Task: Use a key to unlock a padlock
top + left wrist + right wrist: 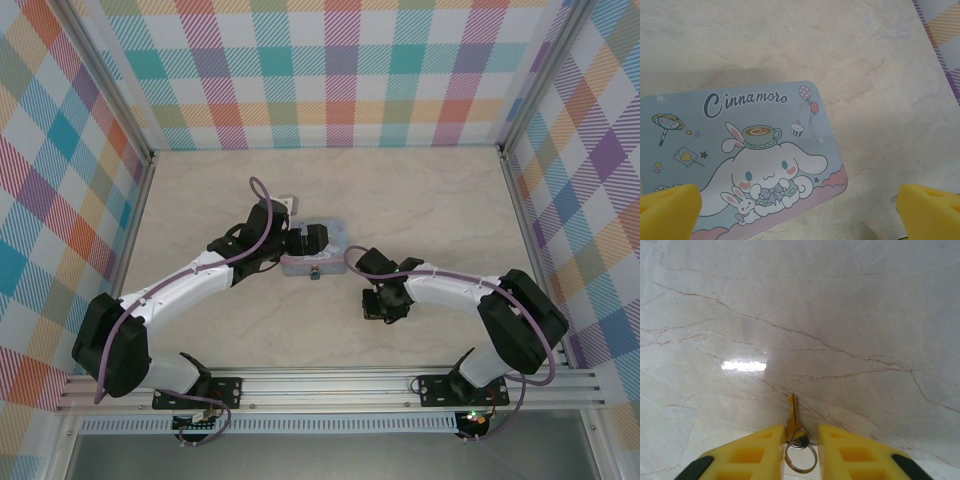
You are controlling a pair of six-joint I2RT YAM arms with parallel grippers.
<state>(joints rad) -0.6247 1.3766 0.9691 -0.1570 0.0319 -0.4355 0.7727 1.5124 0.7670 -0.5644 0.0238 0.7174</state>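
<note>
Got the tin (335,232) sitting mid-table (200,190), cartoon side up. Can spot the padlock (313,273) right against the tin's near edge. Just a tiny blue blob from the top camera, too small to make out the shackle.

Got the left gripper (300,243) parked over the tin, jaws spread wide, nothing in them. From its wrist camera, can see one yellow fingertip (667,210) over the tin's printed top and the other over bare table just past the tin's edge.

Got the right gripper (383,305) off to the right of the tin and a bit nearer, clear of it. Fingers pulled in narrow around the key (792,415): head and ring (801,457) in the gap, blade poking out ahead over the marble. Looks brassy close up. Can't tell if actually pinched or just bracketed, with a sliver of gap showing on one side.
</note>
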